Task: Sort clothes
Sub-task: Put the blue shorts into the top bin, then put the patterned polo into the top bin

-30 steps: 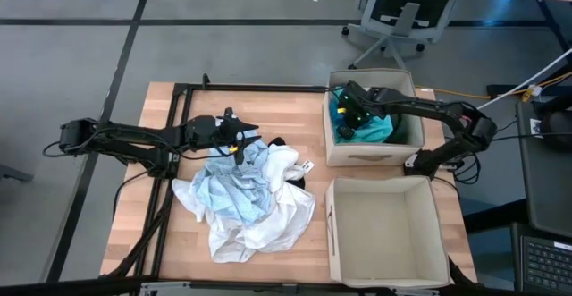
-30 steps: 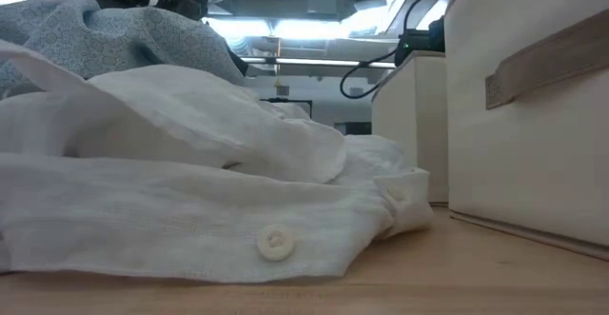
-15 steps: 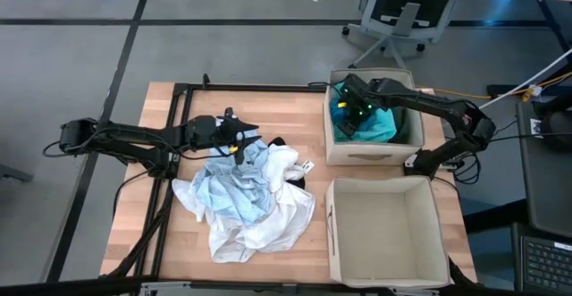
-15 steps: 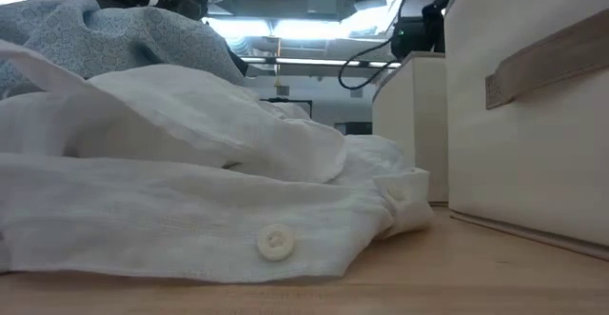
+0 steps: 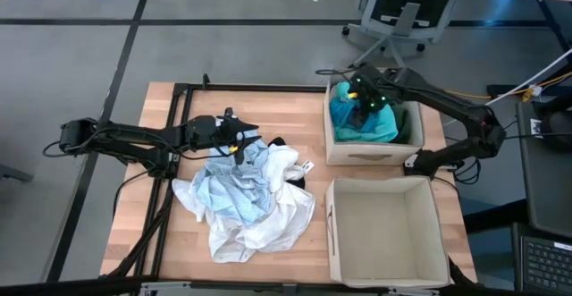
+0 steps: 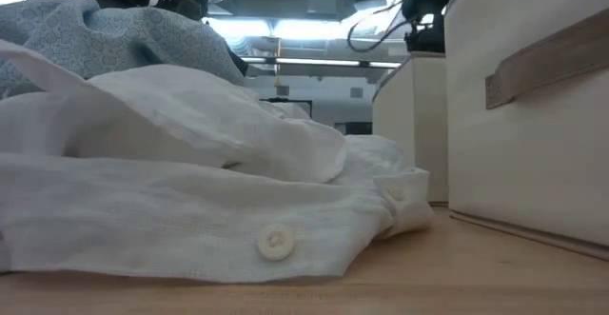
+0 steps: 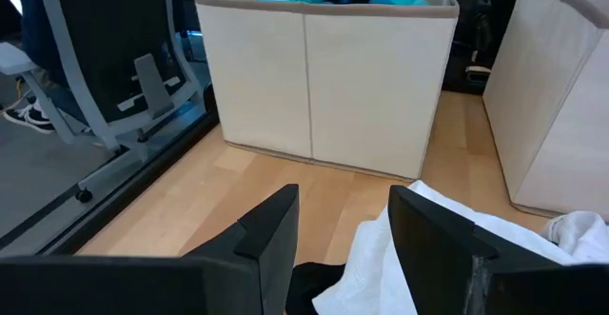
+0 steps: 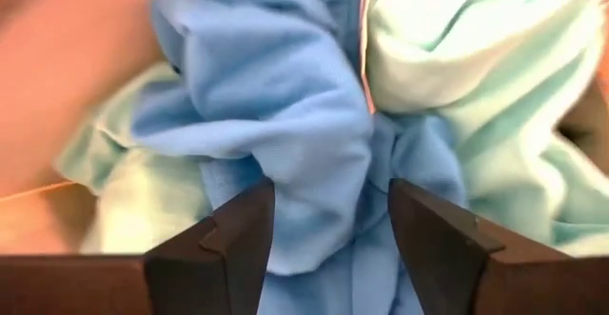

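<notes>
My right end effector [image 5: 365,97] has lifted out of the far box [image 5: 332,149] over the last second; it now hangs just above the teal garment [image 5: 366,122], which lies inside the box. In its wrist view the fingers [image 8: 233,244] stand apart with nothing between them, the teal fabric loose below. I judge that drop finished: one coloured piece sorted, and this arm is free to come back for another.

The left end effector [image 5: 238,144] has not moved. It waits at the far edge of the pile on the surface [image 5: 143,233], fingers [image 7: 271,234] open and empty over the pale blue shirt.

The pile is unchanged: the pale blue shirt [image 5: 234,189] on top, the white shirt [image 5: 281,208] under it, something black [image 5: 279,142] showing at the far edge. The near box [image 5: 332,242] holds nothing yet.
</notes>
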You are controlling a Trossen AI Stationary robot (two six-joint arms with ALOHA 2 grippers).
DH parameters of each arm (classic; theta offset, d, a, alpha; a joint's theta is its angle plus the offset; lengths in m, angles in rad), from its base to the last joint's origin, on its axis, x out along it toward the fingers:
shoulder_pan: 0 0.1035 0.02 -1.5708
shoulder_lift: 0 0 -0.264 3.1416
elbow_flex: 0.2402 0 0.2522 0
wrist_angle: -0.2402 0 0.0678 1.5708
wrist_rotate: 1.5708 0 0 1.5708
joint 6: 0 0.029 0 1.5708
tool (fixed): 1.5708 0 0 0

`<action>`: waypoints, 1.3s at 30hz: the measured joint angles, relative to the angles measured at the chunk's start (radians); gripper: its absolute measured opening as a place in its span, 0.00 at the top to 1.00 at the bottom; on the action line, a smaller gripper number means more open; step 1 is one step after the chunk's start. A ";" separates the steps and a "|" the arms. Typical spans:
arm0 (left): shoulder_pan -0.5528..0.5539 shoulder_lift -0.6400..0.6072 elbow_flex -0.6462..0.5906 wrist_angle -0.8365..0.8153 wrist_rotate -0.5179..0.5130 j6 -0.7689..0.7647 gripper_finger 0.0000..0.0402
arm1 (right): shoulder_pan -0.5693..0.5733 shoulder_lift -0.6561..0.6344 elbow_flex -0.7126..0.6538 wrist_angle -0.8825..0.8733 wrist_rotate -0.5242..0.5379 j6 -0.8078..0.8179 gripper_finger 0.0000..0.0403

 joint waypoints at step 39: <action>-0.161 -0.010 0.064 -0.159 0.093 -0.011 0.61 | 0.450 -0.047 -0.078 0.798 -0.200 -0.222 0.48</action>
